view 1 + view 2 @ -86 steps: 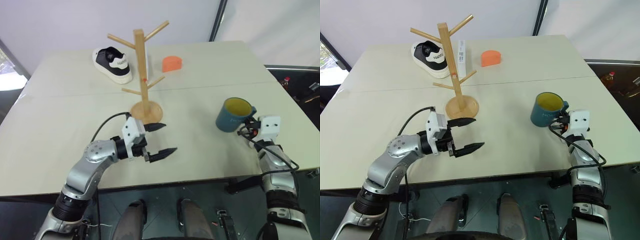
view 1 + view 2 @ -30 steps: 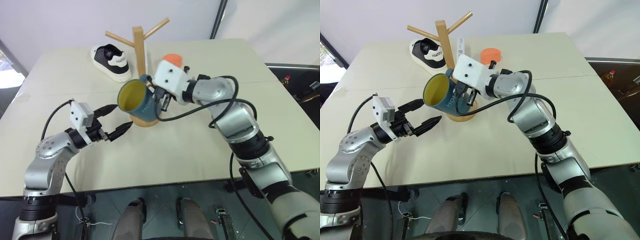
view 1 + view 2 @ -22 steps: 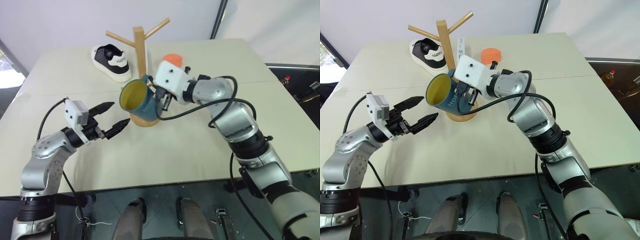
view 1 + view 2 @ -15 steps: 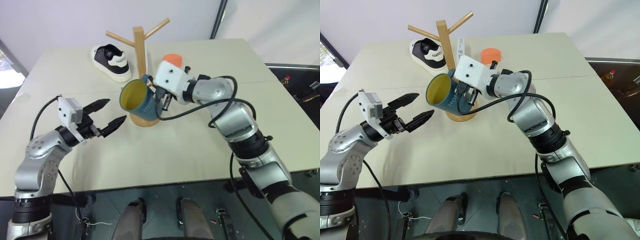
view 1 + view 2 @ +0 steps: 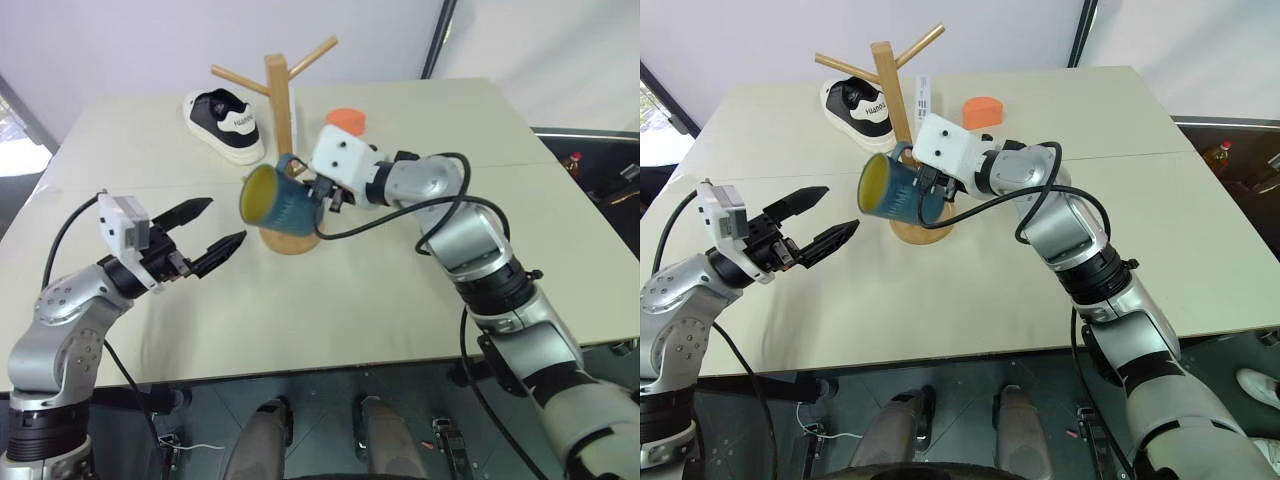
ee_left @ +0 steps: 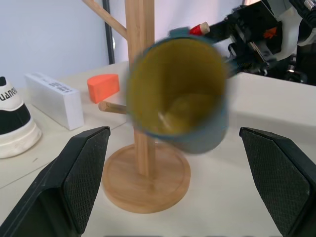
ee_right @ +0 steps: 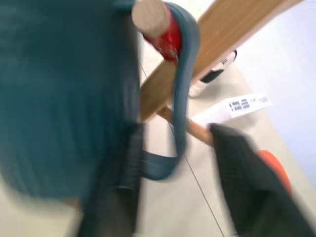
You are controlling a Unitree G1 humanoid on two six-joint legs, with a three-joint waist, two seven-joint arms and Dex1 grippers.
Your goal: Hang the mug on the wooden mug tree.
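Note:
The teal-blue mug [image 5: 272, 198] with the yellow inside hangs tilted beside the post of the wooden mug tree [image 5: 277, 100], mouth toward my left arm. In the right wrist view its handle [image 7: 180, 98] loops over a red-tipped peg [image 7: 153, 19]. My right gripper [image 5: 322, 193] is right behind the mug. It is open, with a finger [image 7: 237, 182] on either side of the handle's lower end. My left gripper [image 5: 225, 220] hovers open and empty left of the tree's round base [image 6: 145, 177], facing the mug [image 6: 177, 94].
A black-and-white shoe [image 5: 225, 125] lies behind the tree at the back left. A small orange object [image 5: 346, 120] sits at the back, with a white box [image 6: 54, 98] next to the post. The table's front edge [image 5: 300, 368] is near.
The right gripper's fingers have parted from the mug handle. The mug has dropped and tipped on its peg. My left gripper has drawn back to the left, away from the tree.

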